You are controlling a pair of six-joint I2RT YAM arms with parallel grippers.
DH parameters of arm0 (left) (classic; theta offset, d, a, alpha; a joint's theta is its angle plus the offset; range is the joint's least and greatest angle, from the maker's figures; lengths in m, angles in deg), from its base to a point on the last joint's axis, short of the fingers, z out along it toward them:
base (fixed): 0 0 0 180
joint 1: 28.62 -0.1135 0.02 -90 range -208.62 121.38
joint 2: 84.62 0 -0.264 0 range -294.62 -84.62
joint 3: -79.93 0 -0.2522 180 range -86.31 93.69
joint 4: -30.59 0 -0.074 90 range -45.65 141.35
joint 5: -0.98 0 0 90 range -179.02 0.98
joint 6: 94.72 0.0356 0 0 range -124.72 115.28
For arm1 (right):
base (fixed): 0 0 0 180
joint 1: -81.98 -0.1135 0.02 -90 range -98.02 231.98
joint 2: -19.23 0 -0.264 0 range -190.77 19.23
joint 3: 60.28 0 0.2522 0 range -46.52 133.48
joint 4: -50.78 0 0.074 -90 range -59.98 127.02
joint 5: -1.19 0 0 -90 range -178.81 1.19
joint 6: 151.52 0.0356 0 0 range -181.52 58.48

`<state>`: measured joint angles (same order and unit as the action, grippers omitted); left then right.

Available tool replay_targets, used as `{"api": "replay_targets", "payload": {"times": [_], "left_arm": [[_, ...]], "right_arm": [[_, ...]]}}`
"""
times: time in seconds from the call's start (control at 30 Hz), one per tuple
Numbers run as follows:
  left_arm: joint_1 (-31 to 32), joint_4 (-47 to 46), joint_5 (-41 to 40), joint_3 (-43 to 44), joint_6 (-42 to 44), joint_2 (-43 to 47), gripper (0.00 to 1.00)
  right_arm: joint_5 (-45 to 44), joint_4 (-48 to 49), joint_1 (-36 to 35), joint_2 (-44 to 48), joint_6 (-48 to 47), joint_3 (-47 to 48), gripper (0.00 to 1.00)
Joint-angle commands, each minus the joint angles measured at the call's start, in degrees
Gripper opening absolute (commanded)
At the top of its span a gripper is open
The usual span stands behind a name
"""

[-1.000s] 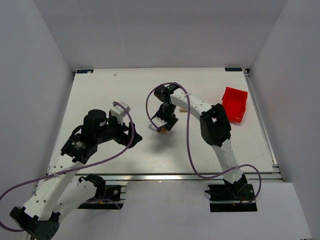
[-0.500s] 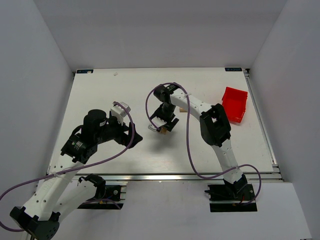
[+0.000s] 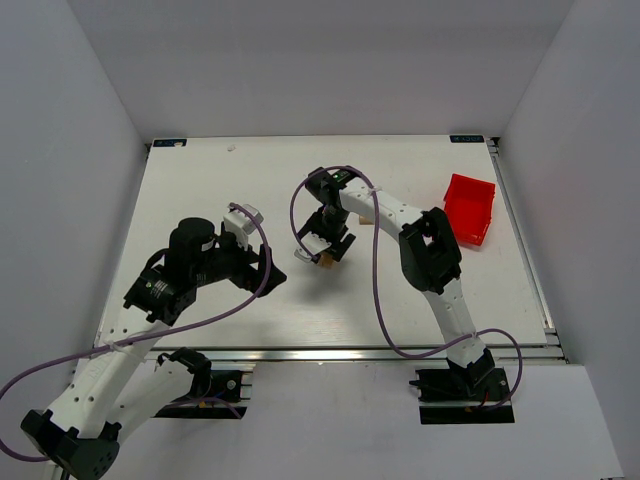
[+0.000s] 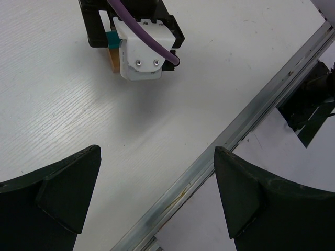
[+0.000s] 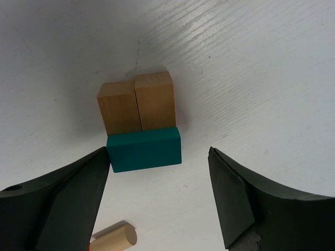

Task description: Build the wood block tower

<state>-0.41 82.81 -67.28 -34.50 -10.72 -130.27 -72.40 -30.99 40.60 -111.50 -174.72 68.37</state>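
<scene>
In the right wrist view, two tan blocks (image 5: 137, 102) stand side by side with a teal block (image 5: 144, 149) lying across their tops. My right gripper (image 5: 158, 152) is open above this stack, one finger on each side of the teal block and the left finger close to its end. In the top view the right gripper (image 3: 321, 247) hangs over the stack at mid-table, with a tan block (image 3: 325, 261) showing below it. The left wrist view shows teal (image 4: 111, 39) and tan under the right gripper. My left gripper (image 4: 157, 157) is open and empty.
A tan cylinder (image 5: 115, 240) lies on the table near the stack, with a sliver of red beside it. A red bin (image 3: 468, 207) sits at the right edge. The left gripper (image 3: 265, 270) hovers near the table's front metal rail (image 4: 246, 117).
The right gripper has shifted slightly to the left over the stack. The left arm has barely moved.
</scene>
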Motion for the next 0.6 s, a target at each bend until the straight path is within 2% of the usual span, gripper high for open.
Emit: {"api": "replay_targets", "payload": {"times": [0.0, 0.37, 0.43, 0.57], "left_arm": [[-0.2, -1.2, 1.2, -0.6, 0.5, 0.3, 0.98], [-0.2, -1.7, 2.1, -0.9, 0.5, 1.6, 0.98], [-0.1, -1.6, 2.4, -0.9, 0.6, 1.9, 0.98], [0.0, -1.2, 1.9, -0.3, 0.9, 2.4, 0.98]], "right_arm": [[-0.6, -1.3, -0.4, 0.6, -12.8, -0.1, 0.81], [-1.2, -3.7, -0.7, 4.2, -8.5, 0.3, 0.85], [-0.3, -4.8, -0.7, 5.5, -5.9, 0.5, 0.89], [0.7, -6.9, -0.3, 9.6, -0.5, 0.1, 0.89]]}}
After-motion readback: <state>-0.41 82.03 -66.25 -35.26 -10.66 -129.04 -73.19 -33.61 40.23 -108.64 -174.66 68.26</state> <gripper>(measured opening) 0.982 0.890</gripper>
